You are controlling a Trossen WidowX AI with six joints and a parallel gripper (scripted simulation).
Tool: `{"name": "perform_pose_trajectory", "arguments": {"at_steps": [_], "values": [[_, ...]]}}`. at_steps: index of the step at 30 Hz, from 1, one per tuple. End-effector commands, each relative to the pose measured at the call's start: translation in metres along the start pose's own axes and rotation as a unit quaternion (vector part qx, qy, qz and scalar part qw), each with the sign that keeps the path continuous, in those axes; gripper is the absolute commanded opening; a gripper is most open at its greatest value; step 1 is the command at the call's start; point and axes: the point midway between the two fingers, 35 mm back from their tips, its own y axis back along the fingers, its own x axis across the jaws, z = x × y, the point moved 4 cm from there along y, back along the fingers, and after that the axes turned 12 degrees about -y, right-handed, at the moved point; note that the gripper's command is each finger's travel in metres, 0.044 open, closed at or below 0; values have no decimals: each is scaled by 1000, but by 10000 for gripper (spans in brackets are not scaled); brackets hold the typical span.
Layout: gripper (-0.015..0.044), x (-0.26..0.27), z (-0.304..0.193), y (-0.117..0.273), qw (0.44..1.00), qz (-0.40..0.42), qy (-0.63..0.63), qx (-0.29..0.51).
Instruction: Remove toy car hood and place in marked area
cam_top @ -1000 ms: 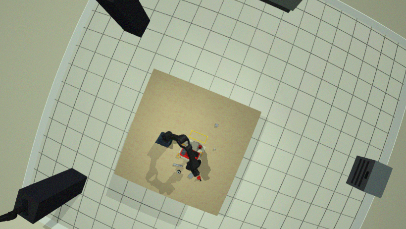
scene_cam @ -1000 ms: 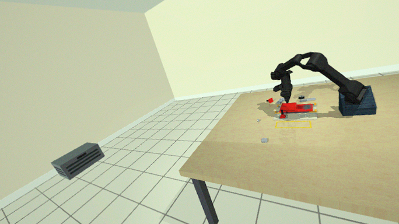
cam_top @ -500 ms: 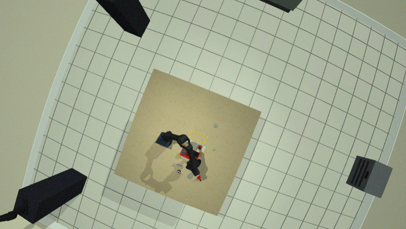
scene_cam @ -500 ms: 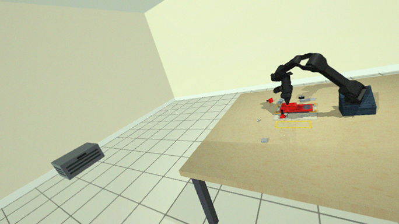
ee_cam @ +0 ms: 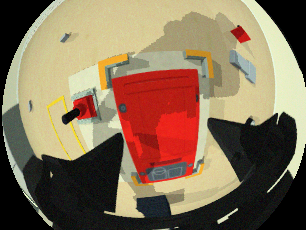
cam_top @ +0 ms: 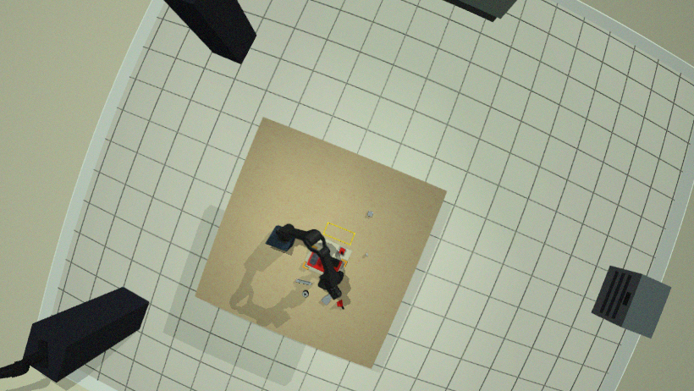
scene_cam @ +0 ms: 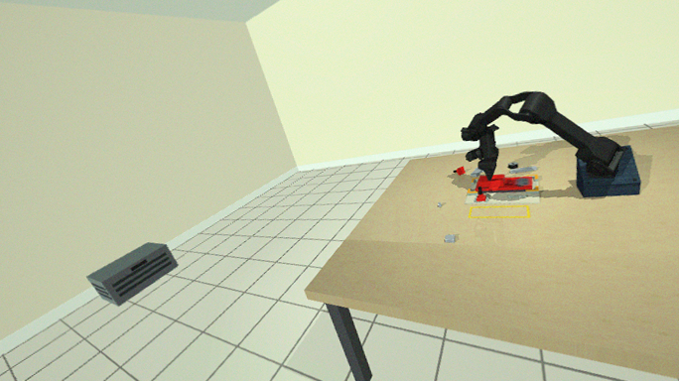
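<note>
The toy car is red and lies on a pale plate. In the wrist view its large red top panel, which looks like the hood, is in place; where the hood ends cannot be told for sure. My gripper is open and empty, pointing down over the car. In the wrist view its fingers stand to the left and right of the panel. Contact cannot be told. The marked area is a yellow outline beside the plate, with nothing in it.
A red block with a black peg stands on the plate beside the car. Orange corner brackets surround the car. A loose red piece, a grey block and a wheel lie on the table.
</note>
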Motion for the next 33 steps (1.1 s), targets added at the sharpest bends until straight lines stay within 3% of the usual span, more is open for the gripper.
{"name": "perform_pose_trajectory", "arguments": {"at_steps": [1,33], "values": [[440,0,-2,-5,1000,2,-4,2],[440,0,-2,-19,1000,3,-4,2]]}}
